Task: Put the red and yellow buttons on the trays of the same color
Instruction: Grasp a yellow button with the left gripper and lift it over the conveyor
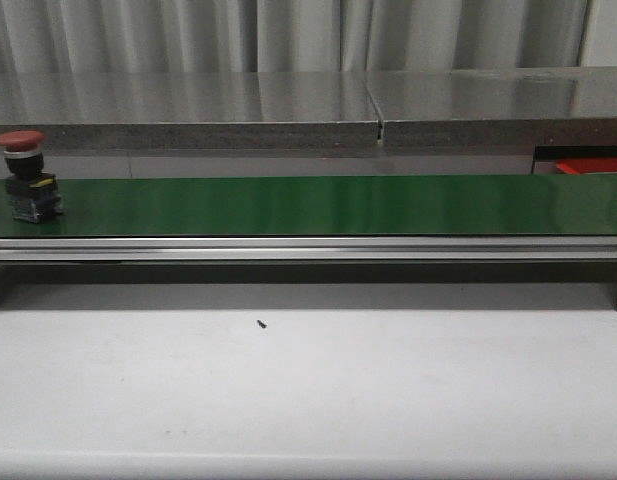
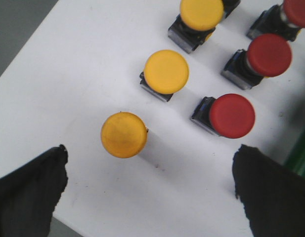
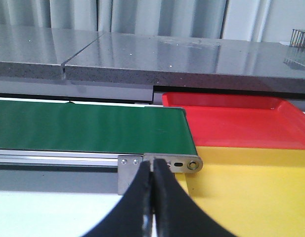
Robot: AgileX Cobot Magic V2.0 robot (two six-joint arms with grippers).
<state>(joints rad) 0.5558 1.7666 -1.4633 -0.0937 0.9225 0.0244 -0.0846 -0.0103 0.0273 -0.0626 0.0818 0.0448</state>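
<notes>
Sorting barely begun: red tray (image 3: 241,121) and yellow tray (image 3: 251,187) both bare.

One red mushroom-head push button (image 1: 26,175) at nine o'clock on green conveyor belt (image 1: 318,205); six more waiting under wide-spread left gripper (image 2: 150,187); right gripper (image 3: 153,207) pinched closed, empty.

"What carried everything?"
"A green belt (image 1: 338,205) crossed my white table (image 1: 308,390); one red button (image 1: 26,175) stood at its far left."
"And under my left arm?"
"Yellow buttons (image 2: 123,135) and red ones (image 2: 231,115) stood on white."
</notes>
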